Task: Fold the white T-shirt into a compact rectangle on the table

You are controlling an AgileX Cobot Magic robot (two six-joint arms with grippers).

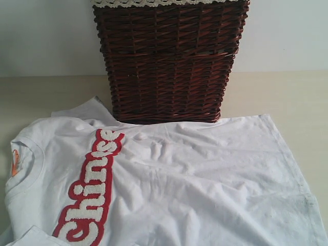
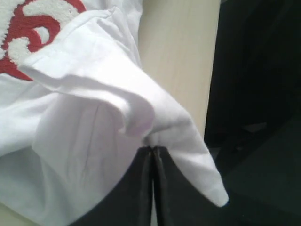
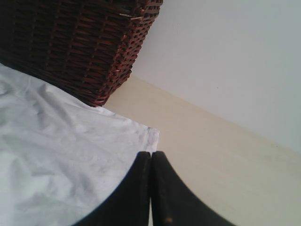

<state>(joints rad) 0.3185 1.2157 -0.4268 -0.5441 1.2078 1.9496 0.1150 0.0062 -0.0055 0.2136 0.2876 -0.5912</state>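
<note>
Nearest to me, the white T-shirt lies spread across the pale desk, chest up, its collar with the orange tag at the left and its hem running down the right side. The red-outlined lettering runs across the chest at the left, and the cloth around the middle is lightly rumpled.

Neither arm shows in the exterior view, so the wrist views have to place them. In the left wrist view the left gripper has its dark jaws pressed together, with the folded edge of a sleeve bunched right at the tips. The cloth seems caught between them, though the very tip is hidden by the fold. The sleeve is curled over on itself there, and beyond it the desk edge gives way to dark space.

In the right wrist view the right gripper is also pressed together, tips just beside the shirt's far hem corner. The corner lies flat on the desk; I cannot tell if the tips touch it or hold anything.

Farther back, the dark wicker basket stands on the desk, its base touching or slightly overlapping the shirt's far edge, a strip of lace trim along its rim. Behind it is a plain pale wall.
</note>
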